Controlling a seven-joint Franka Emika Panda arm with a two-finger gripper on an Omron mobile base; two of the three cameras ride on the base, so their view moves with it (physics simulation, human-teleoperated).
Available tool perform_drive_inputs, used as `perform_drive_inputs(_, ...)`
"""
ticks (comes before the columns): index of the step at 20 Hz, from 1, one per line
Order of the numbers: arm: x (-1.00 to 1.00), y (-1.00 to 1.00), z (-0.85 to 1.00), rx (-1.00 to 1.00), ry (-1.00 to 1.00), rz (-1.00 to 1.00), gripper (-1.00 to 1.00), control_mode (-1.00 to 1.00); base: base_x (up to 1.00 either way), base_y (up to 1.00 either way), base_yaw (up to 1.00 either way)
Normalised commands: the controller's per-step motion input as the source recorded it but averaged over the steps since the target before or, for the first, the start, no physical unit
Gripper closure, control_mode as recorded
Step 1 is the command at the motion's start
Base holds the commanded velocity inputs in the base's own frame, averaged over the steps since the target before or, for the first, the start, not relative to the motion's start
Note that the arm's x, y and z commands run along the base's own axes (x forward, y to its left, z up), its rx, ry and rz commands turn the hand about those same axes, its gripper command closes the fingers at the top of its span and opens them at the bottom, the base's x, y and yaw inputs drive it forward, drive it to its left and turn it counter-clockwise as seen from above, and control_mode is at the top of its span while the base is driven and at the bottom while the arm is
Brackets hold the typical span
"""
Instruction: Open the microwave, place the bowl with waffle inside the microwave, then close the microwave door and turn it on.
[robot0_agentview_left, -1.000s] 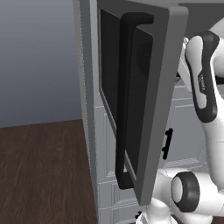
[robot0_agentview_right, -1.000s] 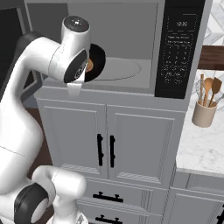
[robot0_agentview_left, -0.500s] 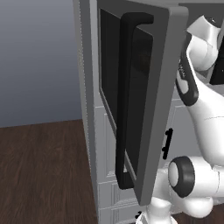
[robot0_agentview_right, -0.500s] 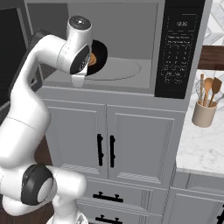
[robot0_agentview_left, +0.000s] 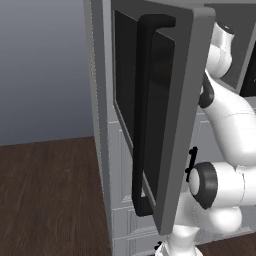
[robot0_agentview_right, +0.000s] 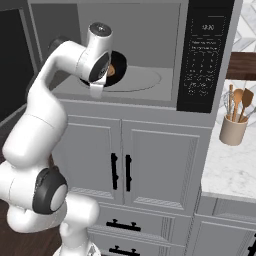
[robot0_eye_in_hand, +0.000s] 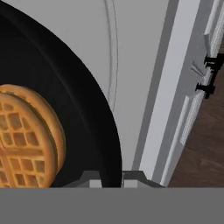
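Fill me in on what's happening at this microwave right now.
The white robot arm is reaching into the open microwave with its gripper pinched on the rim of a black bowl that holds a waffle. The bowl is over the light grey cavity floor, near the front edge; whether it rests on the floor cannot be told. The microwave door stands swung wide open on the left. The bowl is not yet released, and closing the door and starting the microwave remain to do.
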Motion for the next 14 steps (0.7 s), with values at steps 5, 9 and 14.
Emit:
perform_drive_inputs(5, 0.38, -0.10, -0.24, 0.00, 0.11, 0.00, 1.00, -1.00, 0.00, 0.00, 0.00)
perform_drive_inputs(9, 0.29, -0.14, 0.00, 0.00, 0.00, 0.00, 1.00, -1.00, 0.00, 0.00, 0.00)
perform_drive_inputs(14, 0.41, -0.08, 0.00, 0.00, 0.00, -0.03, 1.00, -1.00, 0.00, 0.00, 0.00)
